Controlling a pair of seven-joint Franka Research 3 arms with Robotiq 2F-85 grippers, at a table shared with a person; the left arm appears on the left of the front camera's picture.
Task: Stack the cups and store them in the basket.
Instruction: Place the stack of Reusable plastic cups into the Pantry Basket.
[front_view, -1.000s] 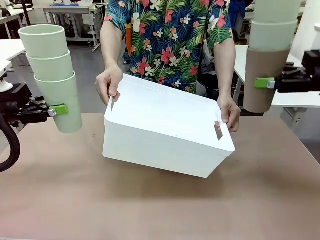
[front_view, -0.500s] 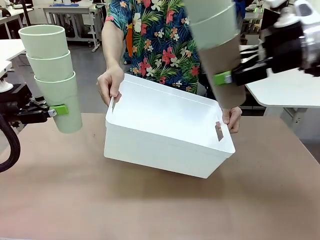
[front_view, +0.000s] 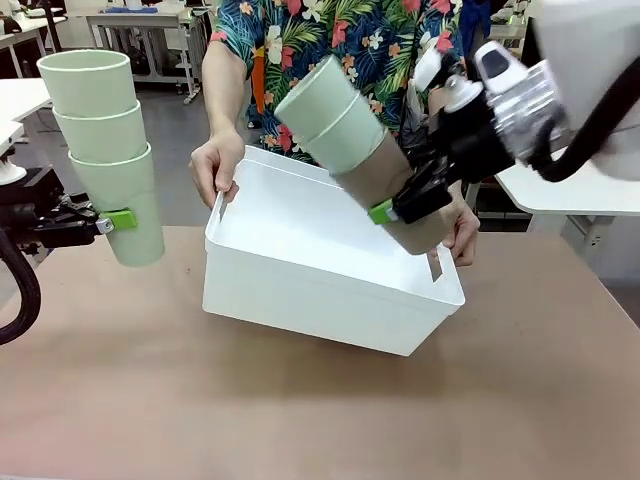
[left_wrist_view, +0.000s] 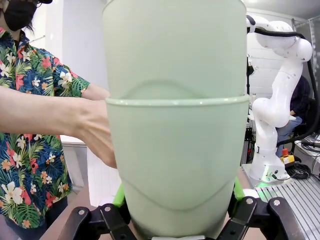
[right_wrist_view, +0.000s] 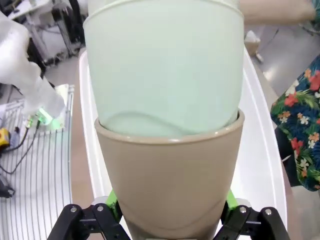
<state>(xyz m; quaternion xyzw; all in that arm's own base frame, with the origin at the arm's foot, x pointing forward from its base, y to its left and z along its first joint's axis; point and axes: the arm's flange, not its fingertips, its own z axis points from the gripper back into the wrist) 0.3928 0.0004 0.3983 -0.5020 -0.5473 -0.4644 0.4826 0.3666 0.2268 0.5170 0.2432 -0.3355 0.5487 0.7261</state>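
My left gripper (front_view: 112, 220) is shut on the bottom cup of an upright stack of three mint cups (front_view: 105, 145), held in the air left of the basket; the stack (left_wrist_view: 175, 125) shows close up in the left wrist view. My right gripper (front_view: 385, 210) is shut on the tan-brown cup (front_view: 395, 195) with two mint cups (front_view: 330, 112) nested in it. That stack tilts up-left over the right end of the white basket (front_view: 320, 285). The person's hands (front_view: 215, 170) hold the basket tipped toward me by both ends. In the right wrist view the tan cup (right_wrist_view: 167, 185) sits above the basket's inside (right_wrist_view: 262, 150).
The brown table (front_view: 300, 410) spreads bare in front of the basket. The person in a floral shirt (front_view: 335, 80) stands at the far edge. White tables (front_view: 575, 180) lie behind at right.
My right arm swung left and down, tilting the tan-bottomed stack from upright at the far right to leaning over the basket. The left stack has not moved.
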